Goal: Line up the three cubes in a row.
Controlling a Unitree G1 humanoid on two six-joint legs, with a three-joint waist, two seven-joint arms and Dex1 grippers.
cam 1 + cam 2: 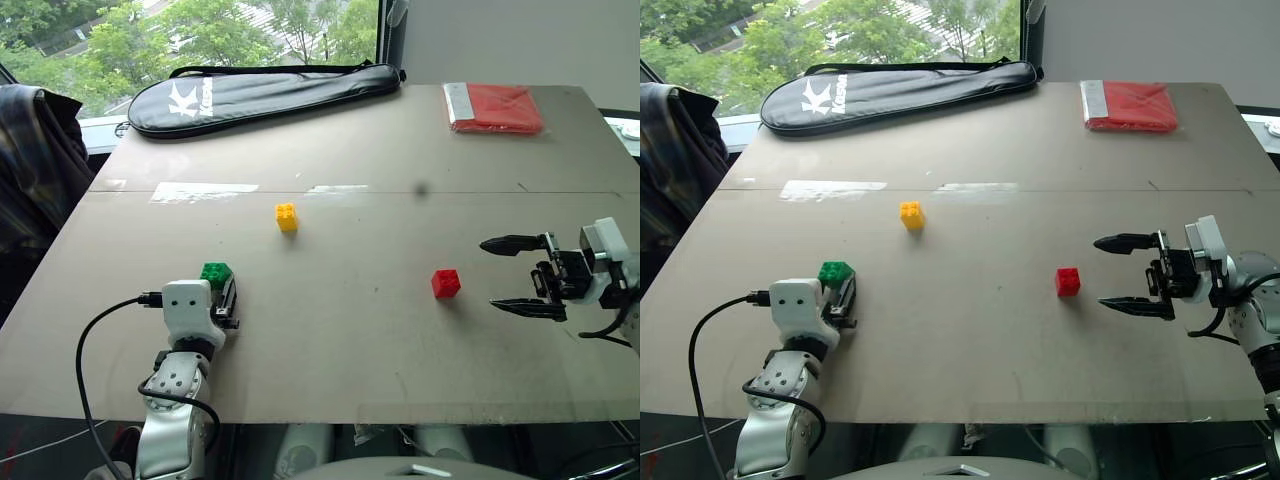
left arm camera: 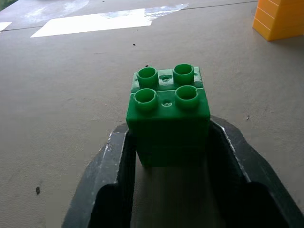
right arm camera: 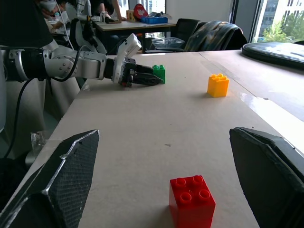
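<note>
A: Left gripper (image 2: 168,156)?
B: Jaws closed onto the green cube (image 2: 167,114), one finger on each side. Cube upright, studs up, sitting on the counter (image 1: 340,330) near its left front part.

A: Right gripper (image 1: 522,276)?
B: Jaws spread wide, nothing held. It points left, level, low over the counter's right side, with the red cube (image 1: 446,283) just beside the fingertips, not touching.

A: Red cube pose?
B: Upright on the counter, studs up, right of centre.

A: Yellow cube (image 1: 287,217)?
B: Standing alone mid-counter, farther back than the other two, between them left to right. Well apart from both grippers.

A: Row yet?
B: No, the three form a loose triangle: green front left, red front right, yellow behind.

A: Other stuff?
B: Black racket bag (image 1: 260,94) along the far edge, flat red packet (image 1: 495,108) at the far right corner, dark plaid jacket (image 1: 35,165) off the left side.
</note>
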